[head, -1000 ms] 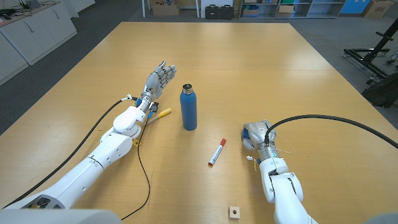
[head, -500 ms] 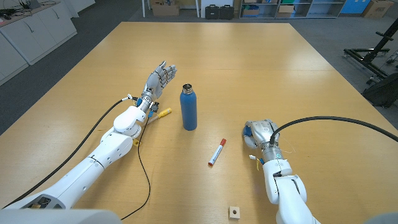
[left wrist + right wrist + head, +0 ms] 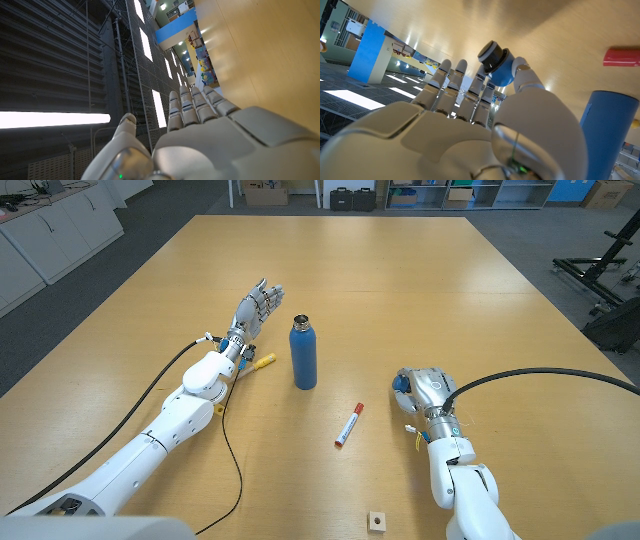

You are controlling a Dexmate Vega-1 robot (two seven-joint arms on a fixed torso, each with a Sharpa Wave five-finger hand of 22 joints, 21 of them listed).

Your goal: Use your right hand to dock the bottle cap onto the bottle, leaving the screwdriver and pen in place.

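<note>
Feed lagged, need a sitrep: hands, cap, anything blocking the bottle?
Right robot hand pinching blue cap, low near table. Left robot hand open, idle. Bottle upright, mouth open. Pen lies between cap and bottle.

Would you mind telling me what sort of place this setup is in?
Probably a lab or workshop: a large wooden table, shelving with storage boxes and cases along the back wall, and white cabinets at the side.

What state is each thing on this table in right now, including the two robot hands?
bottle: upright, mouth open, no cap on.
bottle cap: pinched by the right hand's thumb and a finger, off the bottle.
right hand: holds the cap, right of the pen.
left hand: holds nothing, fingers apart.
pen: lying on the table, untouched.
screwdriver: lying by the left wrist, partly hidden.
small block: near the table's front edge.
</note>
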